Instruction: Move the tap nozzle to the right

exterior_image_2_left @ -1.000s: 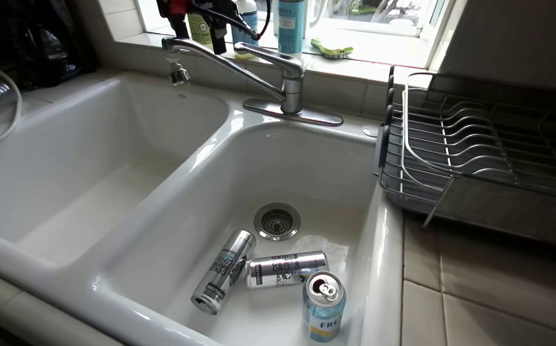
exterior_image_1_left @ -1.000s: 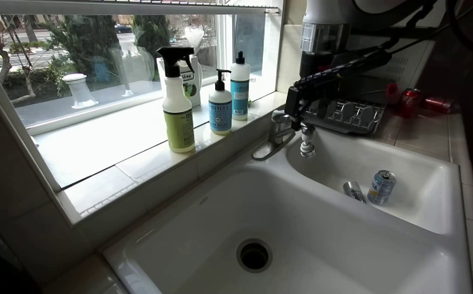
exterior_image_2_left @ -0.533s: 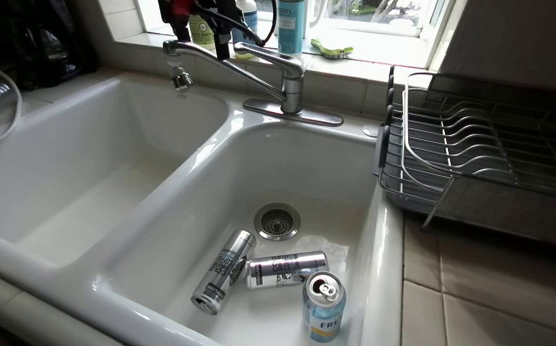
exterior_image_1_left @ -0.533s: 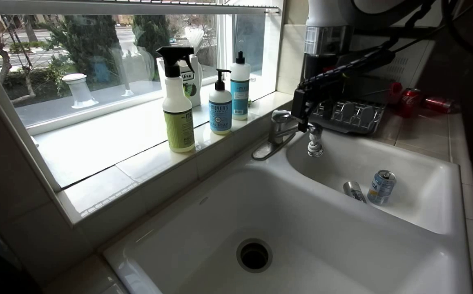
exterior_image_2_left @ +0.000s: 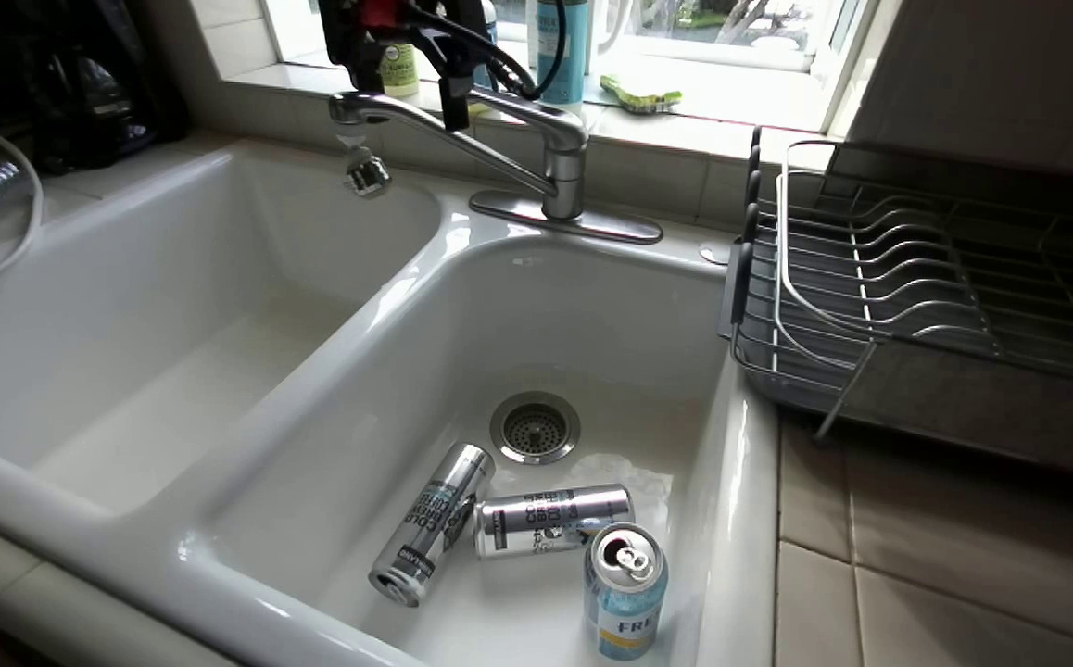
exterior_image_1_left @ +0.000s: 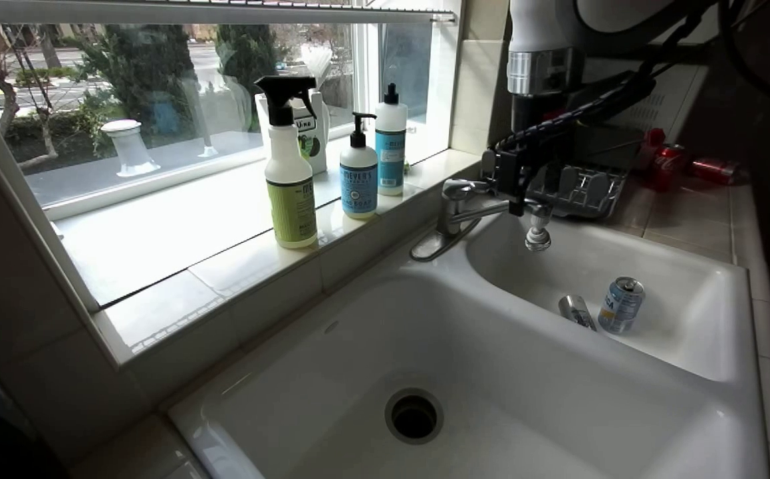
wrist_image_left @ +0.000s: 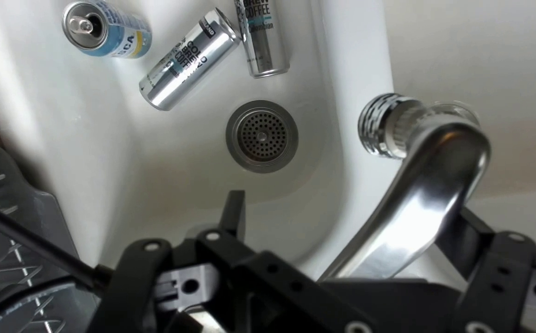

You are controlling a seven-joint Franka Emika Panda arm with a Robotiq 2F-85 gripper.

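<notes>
The tap nozzle, a shiny chrome swivel spout (exterior_image_2_left: 486, 159), extends from its lever base (exterior_image_2_left: 564, 176) over the sink, with a fitting (exterior_image_2_left: 368, 173) hanging from its downturned end. It also shows in an exterior view (exterior_image_1_left: 485, 211) and large in the wrist view (wrist_image_left: 416, 208). My gripper (wrist_image_left: 351, 210) is open around the spout, with its jaws wide apart. The spout lies against or very close to the finger on the right of the wrist view; the other finger (wrist_image_left: 234, 210) stands well apart from it. In an exterior view my gripper (exterior_image_2_left: 412, 104) straddles the spout from above.
Several cans, such as a blue one (exterior_image_2_left: 624, 593), lie or stand in one basin (exterior_image_2_left: 731, 482). A dish rack (exterior_image_2_left: 907, 278) stands beside the sink. Spray and soap bottles (exterior_image_1_left: 292, 199) stand on the windowsill (exterior_image_1_left: 239, 276). Red cans (exterior_image_1_left: 667, 166) are on the counter.
The spout has swung to the right in both exterior views, its tip coming nearer the camera in one of them. My open gripper has moved along with it. The cans and bottles have not moved.
</notes>
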